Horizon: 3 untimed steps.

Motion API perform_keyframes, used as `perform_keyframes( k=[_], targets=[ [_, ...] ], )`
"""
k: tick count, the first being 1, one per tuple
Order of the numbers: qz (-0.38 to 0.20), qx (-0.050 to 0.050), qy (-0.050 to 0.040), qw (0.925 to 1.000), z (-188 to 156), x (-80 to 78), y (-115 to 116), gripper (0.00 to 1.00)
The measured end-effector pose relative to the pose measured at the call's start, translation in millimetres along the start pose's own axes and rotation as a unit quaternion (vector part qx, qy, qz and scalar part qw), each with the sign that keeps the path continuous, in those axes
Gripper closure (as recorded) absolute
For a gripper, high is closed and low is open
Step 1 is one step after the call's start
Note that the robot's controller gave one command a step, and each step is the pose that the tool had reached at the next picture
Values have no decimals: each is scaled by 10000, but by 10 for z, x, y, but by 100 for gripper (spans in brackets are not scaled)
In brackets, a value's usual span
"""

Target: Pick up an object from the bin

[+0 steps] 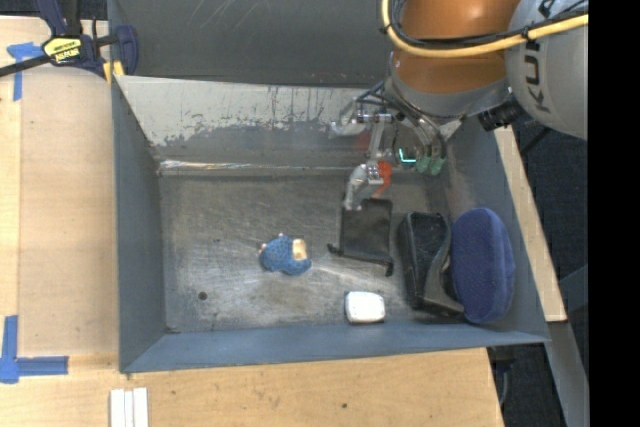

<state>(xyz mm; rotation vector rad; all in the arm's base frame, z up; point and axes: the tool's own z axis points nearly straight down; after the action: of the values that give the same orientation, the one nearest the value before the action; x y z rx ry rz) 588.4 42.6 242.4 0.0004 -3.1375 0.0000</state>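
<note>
Camera view: the gripper (356, 195) hangs low in the right half of the grey metal bin (140, 245), below the arm's orange cover (455, 0), near the bin's sloped far wall. Its tip stands at the far left corner of a flat black pad (366, 237) lying on the bin floor. Whether it touches the pad cannot be told, nor whether the jaws are released or clenched.

Just right of the pad stands a black pouch (424, 260), set on edge and close against it. A dark blue oval cushion (484, 263) leans beside the pouch along the bin's right wall. These two crowd the pad's right side, while its left side faces bare floor.

Nearer the front wall, just below the pad, lies a small white block (365, 306). A small blue lump with a pale patch (285, 256) lies to the pad's left, apart from it, near the middle of the floor.
</note>
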Motion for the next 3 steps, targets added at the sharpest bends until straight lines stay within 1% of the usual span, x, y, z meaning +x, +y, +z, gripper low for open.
perform_keyframes(
  k=[1, 2, 3],
  targets=[
    [-52, -6, 16, 10000, 841, 440, 418, 0],
    [-121, -5, -79, 9999, 1526, 261, 187, 0],
    [-125, -4, 47, 9999, 1556, 312, 193, 100]
  ],
)
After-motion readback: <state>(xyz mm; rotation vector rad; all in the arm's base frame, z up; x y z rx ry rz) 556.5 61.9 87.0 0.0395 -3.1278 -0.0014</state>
